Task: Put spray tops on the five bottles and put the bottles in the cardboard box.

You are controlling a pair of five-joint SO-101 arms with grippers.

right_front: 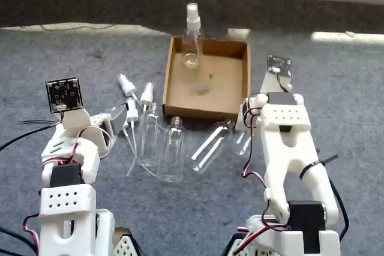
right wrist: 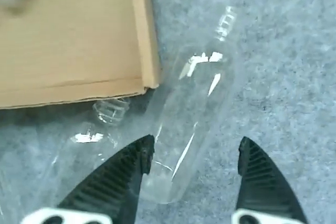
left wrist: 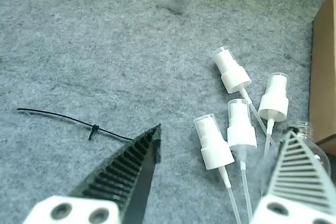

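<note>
The cardboard box (right_front: 233, 91) lies at the back middle, with one clear bottle (right_front: 192, 45) capped by a spray top standing in its far corner. Two uncapped bottles (right_front: 149, 137) (right_front: 171, 149) lie in front of the box, and another (right_front: 211, 145) lies beside them. Several loose white spray tops (left wrist: 231, 72) (left wrist: 212, 143) lie left of them. My left gripper (left wrist: 223, 132) hovers open over those tops (right_front: 131, 112). My right gripper (right wrist: 197, 142) is open astride a lying clear bottle (right wrist: 194, 106) by the box corner (right wrist: 149, 72). Beside it lies a second bottle (right wrist: 102, 121).
Grey carpet covers the table. A black zip tie (left wrist: 68, 120) lies on it left of the spray tops. The neck of a lying bottle (left wrist: 303, 127) shows beside the left gripper's far finger. Both arm bases (right_front: 66, 208) (right_front: 297, 208) stand at the near edge.
</note>
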